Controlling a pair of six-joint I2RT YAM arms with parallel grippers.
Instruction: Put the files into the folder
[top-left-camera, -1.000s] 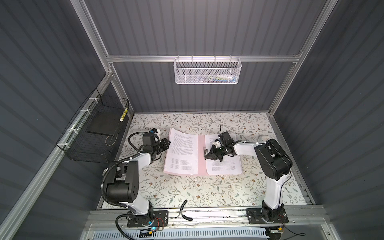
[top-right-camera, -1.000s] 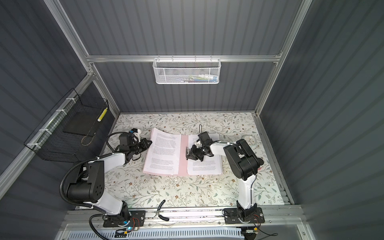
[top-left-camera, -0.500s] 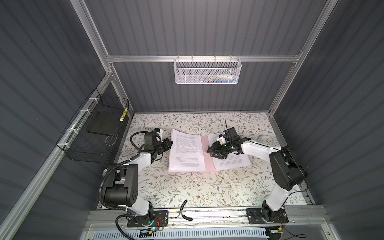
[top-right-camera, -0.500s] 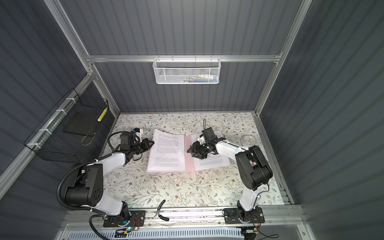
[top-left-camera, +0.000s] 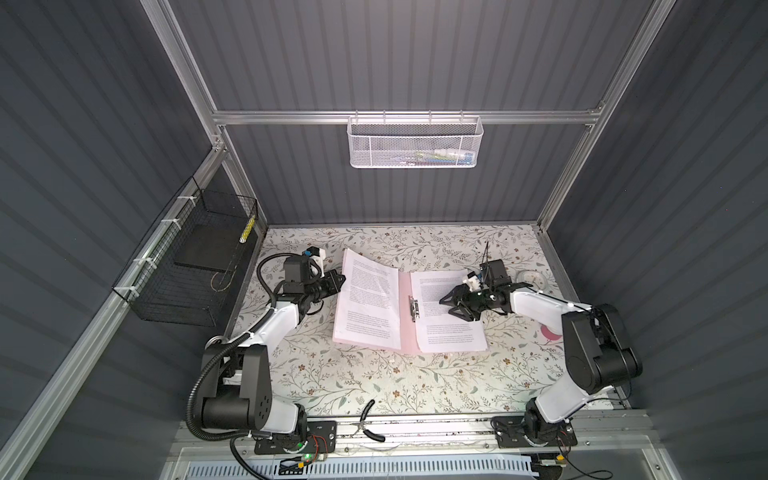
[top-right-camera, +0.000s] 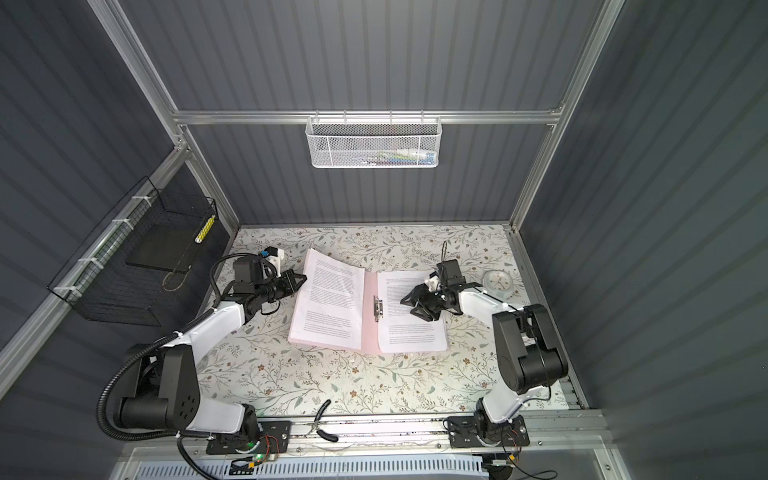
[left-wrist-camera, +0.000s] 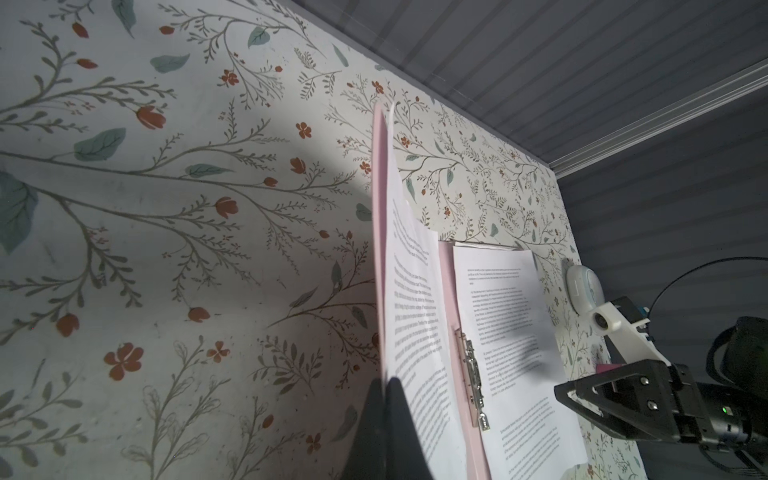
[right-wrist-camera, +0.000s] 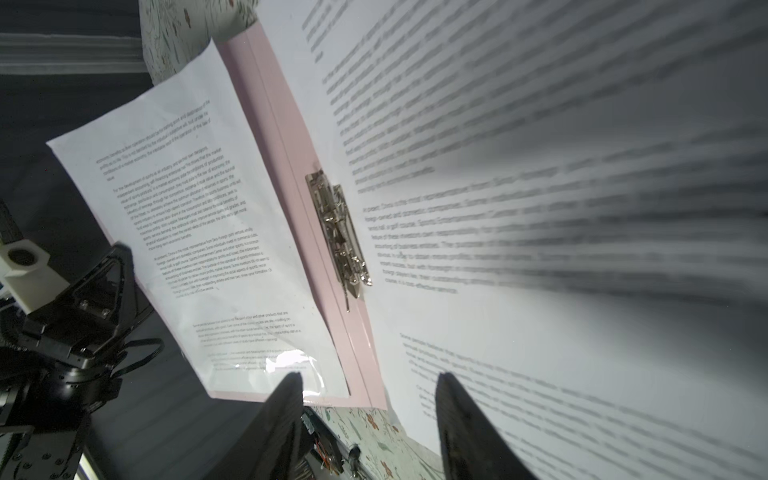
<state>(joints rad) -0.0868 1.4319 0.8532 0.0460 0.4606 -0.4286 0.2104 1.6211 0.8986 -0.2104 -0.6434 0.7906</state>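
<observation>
At the front rail lies a black-handled tool (top-left-camera: 371, 420). Beyond it, on the floral surface (top-left-camera: 374, 374), the pale pink folder (top-left-camera: 406, 332) lies open in the middle between the two arms, with its silver clip (top-left-camera: 412, 308) along the spine. The files (top-right-camera: 324, 299) are inside it: the right sheet (top-left-camera: 451, 336) lies flat on the right half, and the left sheet (top-left-camera: 370, 299) rests against the left cover, which is tilted up off the surface.

The left gripper (left-wrist-camera: 382, 390) reaches in from the left, its jaws clenched on the outer edge of that raised cover together with the sheet against it. The right gripper (right-wrist-camera: 369, 376) hangs over the right sheet with its jaws released and apart, grasping nothing; I cannot tell whether they touch the paper.

Farther back on the right a pale round disc (top-left-camera: 532, 278) sits on the surface. A black wire basket (top-left-camera: 174, 299) on the left wall holds a flat black slab (top-left-camera: 208, 245), and a white mesh basket (top-left-camera: 415, 145) hangs on the back wall
</observation>
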